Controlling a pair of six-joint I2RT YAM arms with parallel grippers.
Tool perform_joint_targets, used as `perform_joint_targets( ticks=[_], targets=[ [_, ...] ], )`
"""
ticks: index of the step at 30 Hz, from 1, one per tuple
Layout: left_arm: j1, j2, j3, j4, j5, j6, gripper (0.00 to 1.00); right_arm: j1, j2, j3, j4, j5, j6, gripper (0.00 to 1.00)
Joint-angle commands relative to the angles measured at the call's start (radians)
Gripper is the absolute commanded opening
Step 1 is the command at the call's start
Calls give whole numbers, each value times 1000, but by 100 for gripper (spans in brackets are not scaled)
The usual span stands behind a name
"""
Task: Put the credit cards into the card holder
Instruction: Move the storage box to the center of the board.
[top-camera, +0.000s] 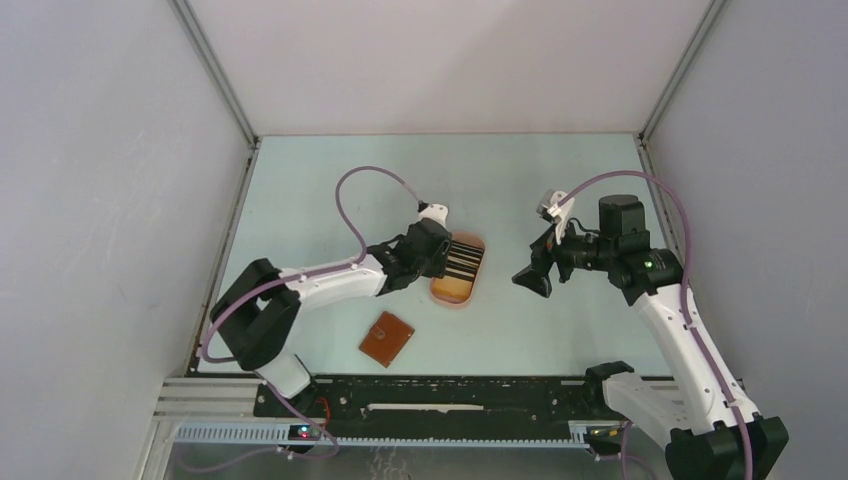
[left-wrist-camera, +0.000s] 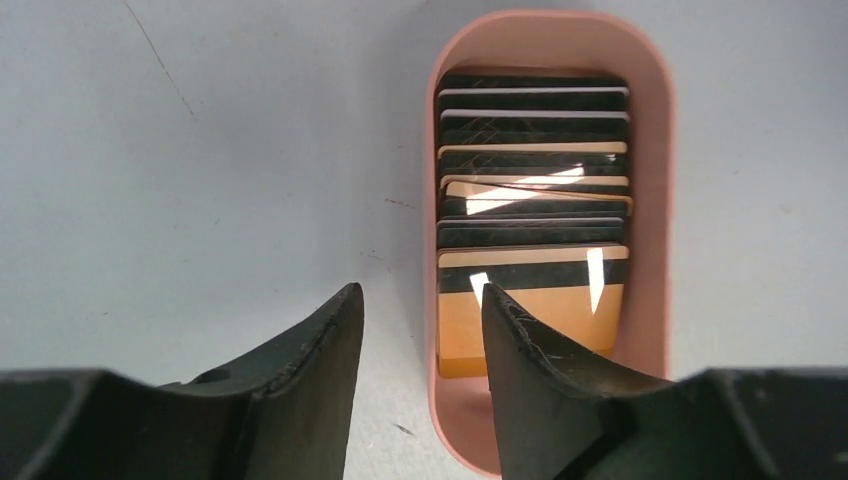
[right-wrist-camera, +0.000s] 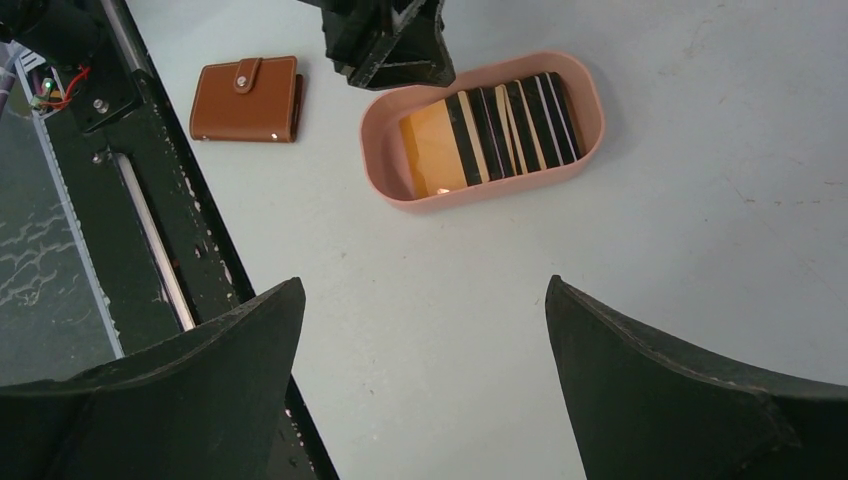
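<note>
Credit cards (left-wrist-camera: 535, 190) in tray (left-wrist-camera: 655, 200); half-open left claw (left-wrist-camera: 420, 295) straddles rim.

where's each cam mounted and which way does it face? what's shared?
Top external: above, behind the robot, facing down at the table; shows both arms, left hand at the pink oval plastic tray, right hand.
Left wrist: on that arm, facing down into the tray of striped plastic credit cards; own fingers at bottom.
Right wrist: on that arm, facing tray and brown leather wallet; own fingers wide apart.
Shared: all see the tray; top and right wrist see the wallet.
</note>
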Motion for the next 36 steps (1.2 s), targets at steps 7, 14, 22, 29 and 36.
perform_joint_targets(
  ticks=[7, 14, 22, 29, 36],
  targets=[
    [13, 90, 88, -28, 24, 16, 41, 18, -14, -5, 23, 21, 12, 100],
    [13, 119, 100, -29, 28, 17, 16, 16, -12, -8, 24, 24, 14, 100],
    [13, 118, 114, 31, 89, 85, 0, 13, -16, -8, 25, 27, 18, 100],
    [13, 173, 222, 82, 228, 171, 0, -12, -32, -8, 36, 39, 38, 100],
    [-7, 345, 452, 70, 352, 183, 0, -54, -57, -9, 56, 70, 70, 100]
  ],
)
